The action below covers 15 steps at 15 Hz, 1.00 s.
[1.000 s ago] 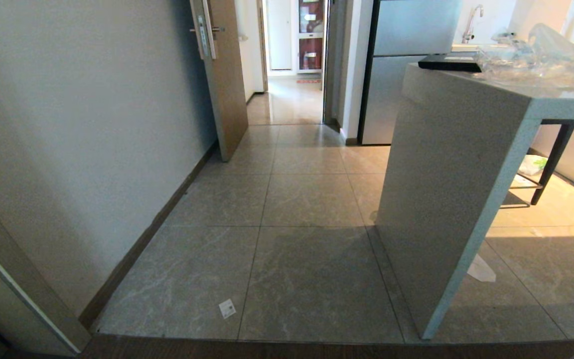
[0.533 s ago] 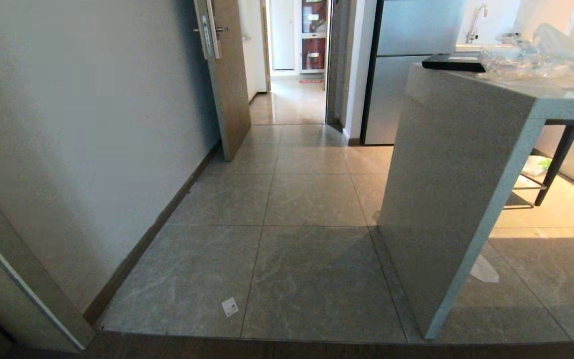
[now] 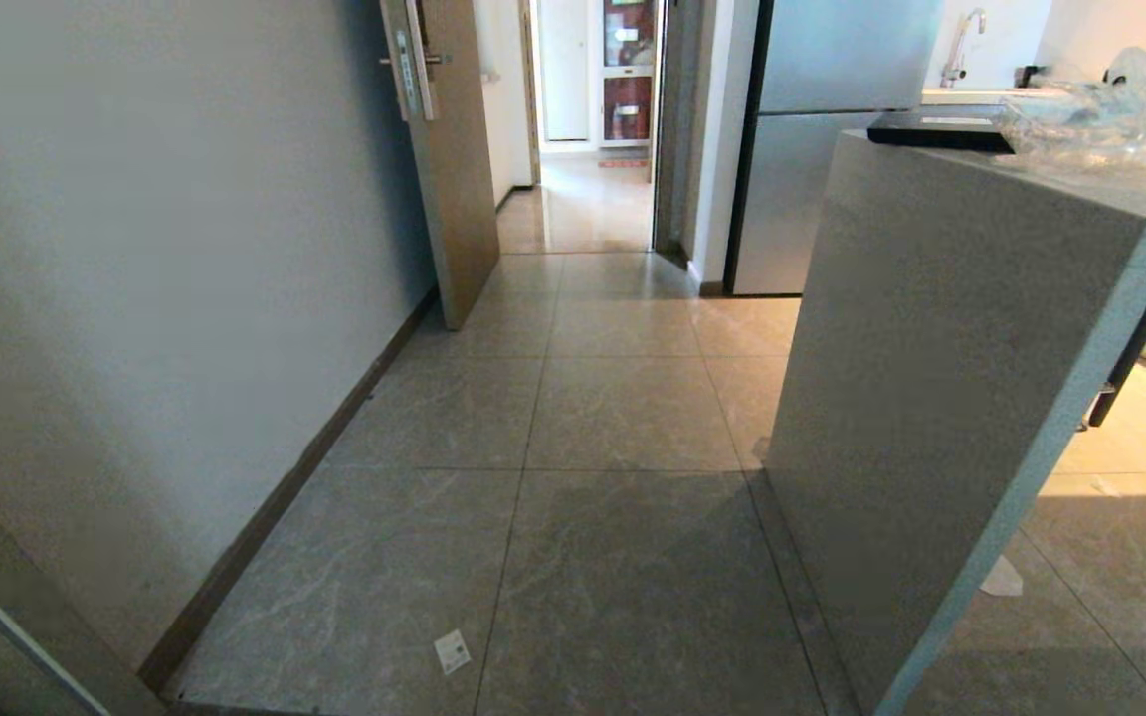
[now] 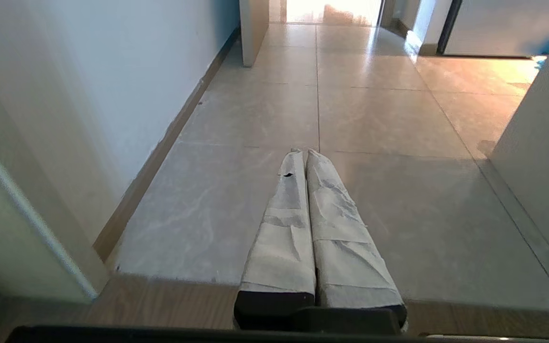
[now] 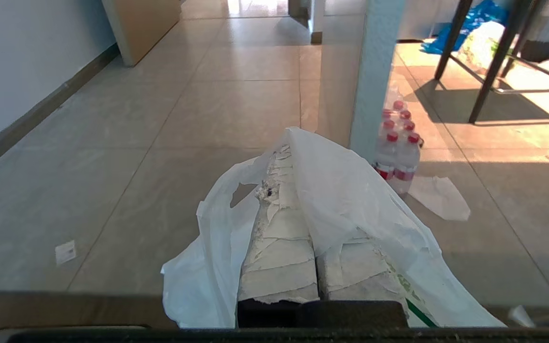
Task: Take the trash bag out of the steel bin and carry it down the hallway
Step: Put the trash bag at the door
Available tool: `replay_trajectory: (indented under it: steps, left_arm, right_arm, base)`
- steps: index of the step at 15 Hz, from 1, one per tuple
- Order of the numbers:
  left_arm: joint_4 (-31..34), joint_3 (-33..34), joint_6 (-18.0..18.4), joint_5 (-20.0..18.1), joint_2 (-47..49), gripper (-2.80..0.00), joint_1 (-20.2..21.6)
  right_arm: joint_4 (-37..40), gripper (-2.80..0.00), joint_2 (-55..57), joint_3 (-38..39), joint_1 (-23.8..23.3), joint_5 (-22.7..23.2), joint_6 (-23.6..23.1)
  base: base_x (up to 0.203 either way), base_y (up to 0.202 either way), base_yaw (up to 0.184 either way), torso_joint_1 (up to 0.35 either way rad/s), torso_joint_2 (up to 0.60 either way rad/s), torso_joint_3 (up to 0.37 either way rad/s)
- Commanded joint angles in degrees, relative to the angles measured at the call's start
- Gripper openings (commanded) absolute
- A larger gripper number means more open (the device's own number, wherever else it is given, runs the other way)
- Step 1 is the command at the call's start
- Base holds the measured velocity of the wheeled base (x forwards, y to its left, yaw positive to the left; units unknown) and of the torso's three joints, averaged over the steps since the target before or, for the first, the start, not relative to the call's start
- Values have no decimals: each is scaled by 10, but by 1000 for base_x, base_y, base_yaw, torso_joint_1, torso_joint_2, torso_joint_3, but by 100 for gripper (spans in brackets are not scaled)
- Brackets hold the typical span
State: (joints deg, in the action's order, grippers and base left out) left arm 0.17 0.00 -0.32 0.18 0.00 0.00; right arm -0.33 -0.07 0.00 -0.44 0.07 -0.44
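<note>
the right tool (image 5: 286, 157) is pinching the trash bag (image 5: 350, 200) with its two taped fingers (image 5: 279, 247) pressed together on the thin plastic; the bag is draping over and beside them, low above the kitchen floor (image 5: 112, 143), so it is already out of the bin, which is showing in no view. the left tool (image 4: 303, 155) is closed on nothing, fingers touching, pointing the same way over the tiles. the relation that matters: the hallway (image 3: 573, 204) is lying straight ahead through the open doorway, beyond the wooden door (image 3: 454, 169), with the wall on the left and the bench (image 3: 941, 328) on the right. the carry looks barely begun. counted: one held bag, two tools, one pack of bottles (image 5: 398, 143) beside the bench leg, one paper scrap (image 3: 452, 651).
</note>
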Motion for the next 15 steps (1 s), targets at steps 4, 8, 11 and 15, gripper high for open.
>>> replay_trajectory:
  steps: [4, 8, 11, 15]
  left_arm:
    - [0, 0, 0, 1, 0, -280, 0]
    - [0, 0, 0, 0, 0, -280, 0]
    - [0, 0, 0, 1, 0, -280, 0]
    - [0, 0, 0, 1, 0, -280, 0]
  right_arm:
    - [0, -280, 0, 0, 0, 0, 0]
    - [-1, -280, 0, 0, 0, 0, 0]
    - [0, -280, 0, 0, 0, 0, 0]
    - [-1, -280, 0, 0, 1, 1, -1]
  base:
    - [190, 0, 1, 6, 1, 2]
    - [186, 0, 1, 1, 2, 2]
    - [189, 0, 1, 2, 2, 2]
    - [190, 0, 1, 3, 4, 2]
